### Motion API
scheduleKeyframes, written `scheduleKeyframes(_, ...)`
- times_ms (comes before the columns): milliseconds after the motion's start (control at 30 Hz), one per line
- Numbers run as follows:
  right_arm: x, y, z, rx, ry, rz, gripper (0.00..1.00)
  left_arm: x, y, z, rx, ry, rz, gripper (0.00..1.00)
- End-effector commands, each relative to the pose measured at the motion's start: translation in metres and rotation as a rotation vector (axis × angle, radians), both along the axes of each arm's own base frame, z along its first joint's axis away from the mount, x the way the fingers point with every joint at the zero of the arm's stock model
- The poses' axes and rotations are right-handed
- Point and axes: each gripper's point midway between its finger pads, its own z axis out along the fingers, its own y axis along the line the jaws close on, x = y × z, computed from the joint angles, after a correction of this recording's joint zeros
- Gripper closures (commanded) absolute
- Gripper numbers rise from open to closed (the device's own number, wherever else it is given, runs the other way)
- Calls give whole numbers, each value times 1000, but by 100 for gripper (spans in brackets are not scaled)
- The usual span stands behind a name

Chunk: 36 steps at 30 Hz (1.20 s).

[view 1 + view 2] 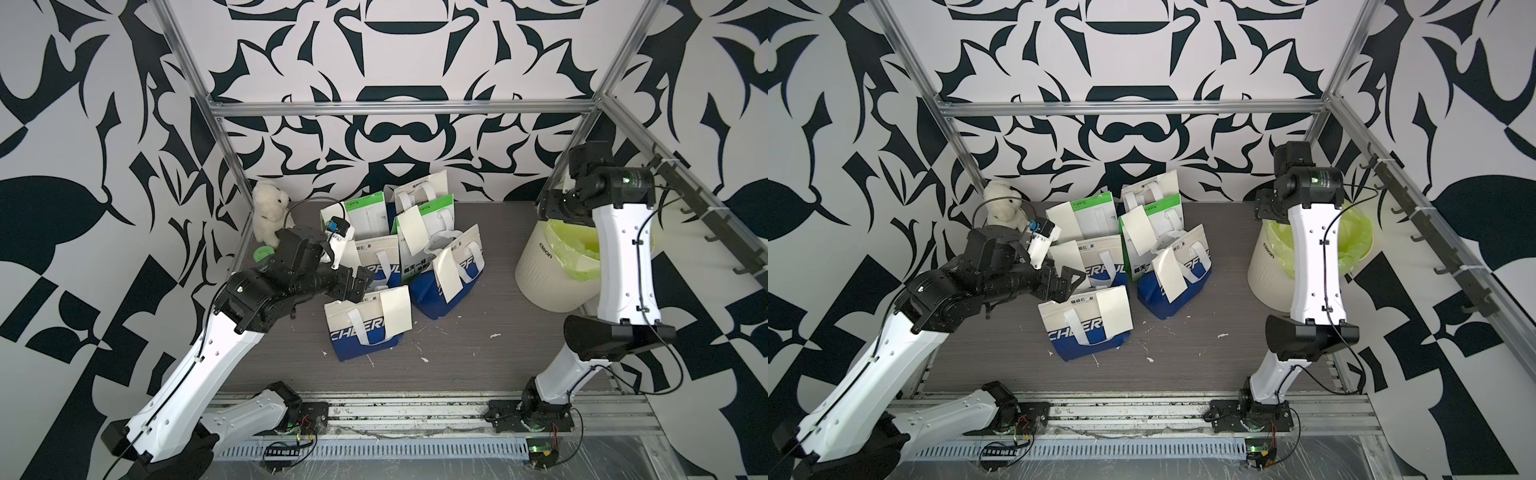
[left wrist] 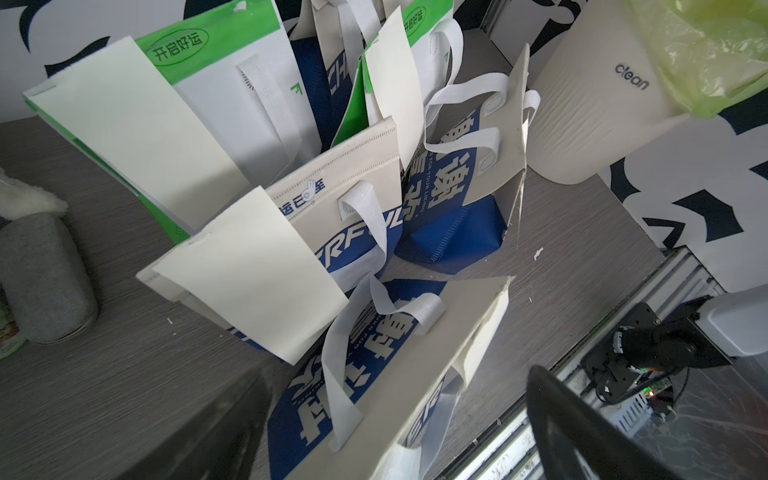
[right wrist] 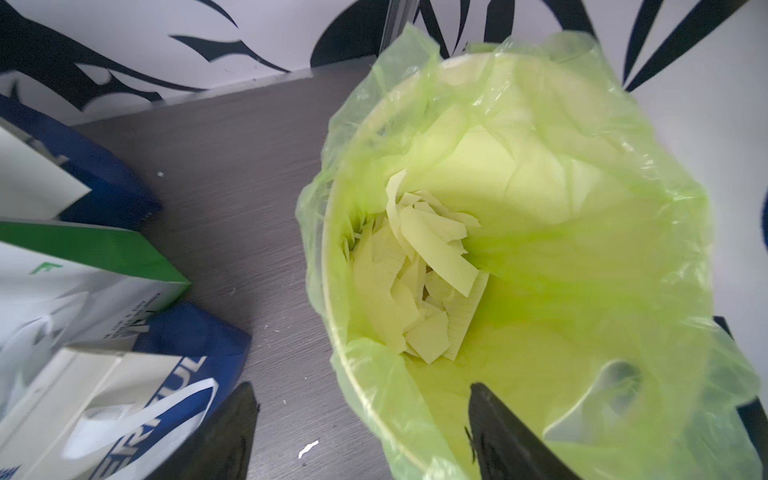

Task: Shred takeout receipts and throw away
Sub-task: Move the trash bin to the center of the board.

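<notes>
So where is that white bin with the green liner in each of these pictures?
Top view: the bin stands right of the bags, partly behind the right arm.
Top view: same spot, right of the bags.
Left wrist: beyond the bags, its "clean" lettering showing.
Right wrist: seen from above, paper strips inside.
Shared landmark: its green liner.

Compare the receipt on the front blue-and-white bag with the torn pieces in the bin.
The receipt is one whole rectangular slip; the torn pieces are irregular strips and scraps. The receipt hangs upright against the front blue-and-white bag; the torn pieces lie heaped at the bottom of the bin. The receipt looks cream-white; the torn pieces look yellow-green inside the green liner. Both are thin paper.
</notes>
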Motion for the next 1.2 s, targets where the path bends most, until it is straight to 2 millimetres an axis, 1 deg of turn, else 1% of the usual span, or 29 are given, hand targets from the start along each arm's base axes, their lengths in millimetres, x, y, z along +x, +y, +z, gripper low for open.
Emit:
scheduleKeyframes(0, 17, -1, -32, 1, 93, 21, 28, -1, 1, -6, 38, 3, -15, 1)
scheduleKeyframes(100, 26, 5, -48, 34, 130, 43, 38, -4, -1, -5, 31, 1, -31, 1)
scheduleKeyframes(133, 28, 4, -52, 36, 142, 42, 40, -5, -1, -5, 28, 5, -34, 1)
scheduleKeyframes(167, 30, 13, -58, 79, 153, 66, 44, -6, -2, -7, 24, 13, -39, 1)
scheduleKeyframes(300, 33, 15, -73, 96, 194, 66, 61, -13, -5, -16, 11, 52, -62, 1)
scheduleKeyframes(333, 33, 14, -74, 94, 198, 63, 69, -14, -5, -17, 10, 56, -61, 1)
scheduleKeyframes(400, 34, 14, -77, 90, 207, 60, 92, -15, -4, -20, 19, 63, -57, 1)
scheduleKeyframes(433, 33, 13, -77, 92, 209, 58, 100, -15, -3, -22, 25, 64, -53, 1)
scheduleKeyframes(533, 30, 15, -77, 100, 212, 57, 100, -12, 2, -27, 60, 63, -30, 1)
scheduleKeyframes(633, 25, 20, -70, 132, 194, 62, 100, -11, 6, -29, 87, 65, -18, 1)
scheduleKeyframes(767, 15, 42, -57, 239, 152, 114, 100, -12, 13, -27, 105, 55, 0, 1)
scheduleKeyframes(867, 4, 64, -49, 284, 139, 169, 100, -15, 16, -21, 99, 51, 2, 1)
scheduleKeyframes(1000, -14, 88, -49, 259, 174, 232, 100, -20, 20, -14, 86, 39, 9, 1)
scheduleKeyframes(1100, -26, 106, -49, 242, 178, 275, 100, -20, 31, -12, 102, 4, 46, 1)
scheduleKeyframes(1167, -33, 116, -45, 251, 161, 295, 100, -24, 35, -11, 109, -24, 36, 1)
